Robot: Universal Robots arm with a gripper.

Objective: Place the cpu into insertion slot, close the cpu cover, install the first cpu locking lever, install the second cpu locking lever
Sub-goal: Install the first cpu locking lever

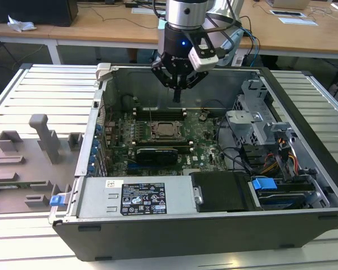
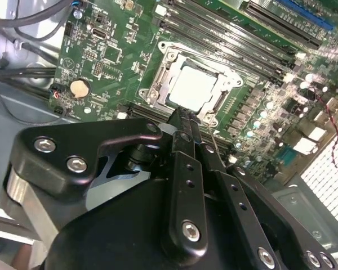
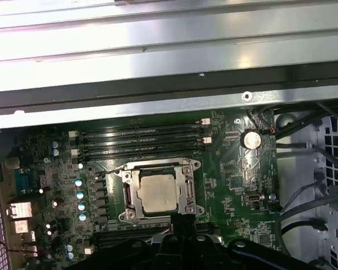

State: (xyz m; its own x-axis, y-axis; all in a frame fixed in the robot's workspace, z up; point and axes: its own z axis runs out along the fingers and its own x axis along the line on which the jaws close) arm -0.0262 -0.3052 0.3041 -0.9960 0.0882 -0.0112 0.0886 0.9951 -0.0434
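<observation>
Hovering with its fingers pressed together and nothing between them, the tool (image 1: 176,97) hangs over the green motherboard (image 3: 236,180), near one edge of the insertion slot (image 3: 121,214). The cpu (image 3: 156,194) already lies in that slot, and the cpu cover (image 3: 134,191) looks folded down around it. I cannot tell whether either locking lever is latched.

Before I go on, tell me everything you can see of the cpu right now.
The cpu is a small flat square chip with a dull silver-grey metal top. It lies level, low on the green board, and is ringed on all four sides by the silver cover frame, showing through its cut-out. In the exterior view the pincer hangs shut well above it, not touching.
</observation>
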